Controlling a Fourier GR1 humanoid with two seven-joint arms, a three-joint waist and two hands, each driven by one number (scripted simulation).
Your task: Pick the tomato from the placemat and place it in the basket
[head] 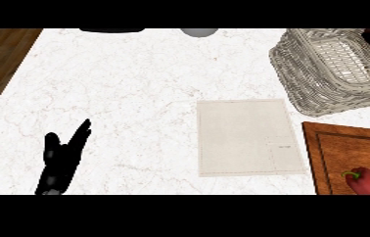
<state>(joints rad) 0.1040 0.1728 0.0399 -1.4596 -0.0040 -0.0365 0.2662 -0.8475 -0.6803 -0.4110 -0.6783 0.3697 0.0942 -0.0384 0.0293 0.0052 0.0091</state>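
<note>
Task status: the tomato (359,180) is off the placemat (249,137), out of view; a pepper lies on a wooden board (336,153) far to the right of the left hand (61,157), which rests with fingers straight. The basket (318,59), beyond and to that hand's right, holds nothing visible. Placement remains. Right hand unseen.

Tomato (358,180) off the placemat (249,137); basket (327,72) beyond; left hand (60,158) open.

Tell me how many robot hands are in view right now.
1. The left hand rests open at the lower left of the counter, fingers up. The right hand is not in view; it may be beyond the frame's edge.
</note>
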